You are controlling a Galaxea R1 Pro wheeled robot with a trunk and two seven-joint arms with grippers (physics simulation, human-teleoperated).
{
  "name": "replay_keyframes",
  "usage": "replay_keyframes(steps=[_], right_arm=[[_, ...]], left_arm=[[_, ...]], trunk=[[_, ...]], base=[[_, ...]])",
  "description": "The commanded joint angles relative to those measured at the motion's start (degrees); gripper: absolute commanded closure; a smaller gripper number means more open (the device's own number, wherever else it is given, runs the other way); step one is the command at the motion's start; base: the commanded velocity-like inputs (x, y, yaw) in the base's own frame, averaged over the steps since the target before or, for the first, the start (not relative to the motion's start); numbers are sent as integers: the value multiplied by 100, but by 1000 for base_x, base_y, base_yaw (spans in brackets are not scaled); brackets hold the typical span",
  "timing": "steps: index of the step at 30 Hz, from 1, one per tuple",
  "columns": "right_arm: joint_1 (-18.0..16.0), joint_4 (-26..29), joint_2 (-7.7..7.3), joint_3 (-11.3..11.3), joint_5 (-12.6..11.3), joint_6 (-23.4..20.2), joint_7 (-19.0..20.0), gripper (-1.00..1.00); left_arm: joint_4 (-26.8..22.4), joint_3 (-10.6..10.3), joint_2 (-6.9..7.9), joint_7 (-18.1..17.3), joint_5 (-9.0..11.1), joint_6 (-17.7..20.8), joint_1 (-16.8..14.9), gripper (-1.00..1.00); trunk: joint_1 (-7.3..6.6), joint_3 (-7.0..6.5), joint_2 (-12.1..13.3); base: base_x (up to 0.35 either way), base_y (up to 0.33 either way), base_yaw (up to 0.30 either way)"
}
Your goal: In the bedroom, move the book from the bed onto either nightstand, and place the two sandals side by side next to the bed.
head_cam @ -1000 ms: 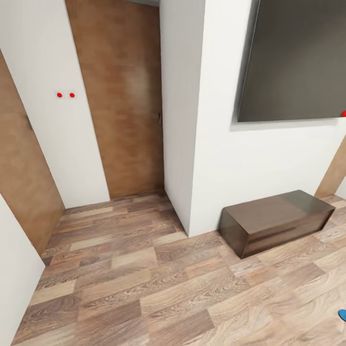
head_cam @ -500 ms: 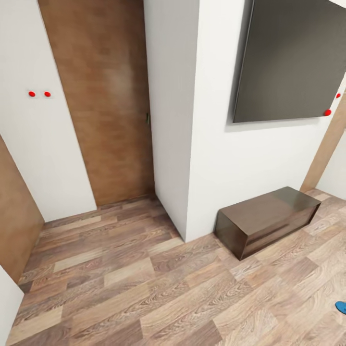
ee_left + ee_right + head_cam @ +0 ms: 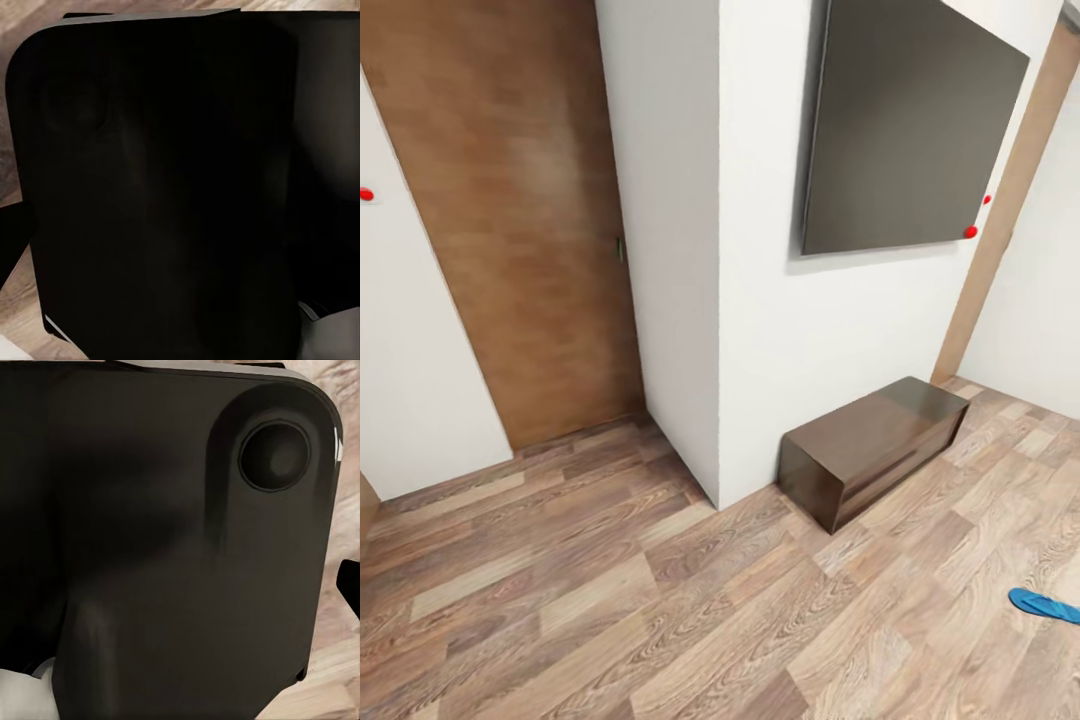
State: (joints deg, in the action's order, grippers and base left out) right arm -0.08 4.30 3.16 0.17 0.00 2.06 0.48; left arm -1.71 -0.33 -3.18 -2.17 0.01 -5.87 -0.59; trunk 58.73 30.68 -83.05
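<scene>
One blue sandal [image 3: 1044, 606] was all of the task's things that the head view took in, so the work looked barely begun, if begun at all: no bed, book or nightstand was in sight, and the second sandal was nowhere in the frame. At the left stood a brown door [image 3: 510, 220] set in the white wall, then a projecting white wall corner [image 3: 695, 250], then a dark wall panel [image 3: 910, 130] above a long dark-brown bench-like cabinet [image 3: 875, 445] on the wood-plank floor [image 3: 610, 600]. Farthest right, at the frame's edge and well apart from the cabinet, the sandal lay flat on the floor, its long axis running roughly across the view, its rounded end toward the left; the other end was cut off. Both wrist views faced dark housing, so whether either claw was apart or together could not be told.
</scene>
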Motion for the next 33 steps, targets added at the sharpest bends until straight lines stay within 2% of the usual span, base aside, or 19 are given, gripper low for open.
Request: replay_keyframes(steps=[1, 18, 25, 33], right_arm=[[-1, 1, 0, 0, 0, 14, 5, -100], [-1, 1, -1, 0, 0, 14, 5, -100], [-1, 1, 2, 5, 0, 14, 5, -100], [-1, 1, 8, 8, 1, 14, 5, -100]], left_arm=[[4, -2, 1, -12, 0, -19, -2, -100], [4, -2, -8, -12, 3, -20, -2, -100], [4, -5, -7, -12, 2, -20, -2, -100], [2, -11, -7, -12, 0, -20, -2, -100]], trunk=[[0, 5, -2], [0, 5, -2], [0, 5, -2], [0, 5, -2]], base=[[24, 21, -294], [6, 52, -281], [31, 253, -92], [155, 316, -22]])
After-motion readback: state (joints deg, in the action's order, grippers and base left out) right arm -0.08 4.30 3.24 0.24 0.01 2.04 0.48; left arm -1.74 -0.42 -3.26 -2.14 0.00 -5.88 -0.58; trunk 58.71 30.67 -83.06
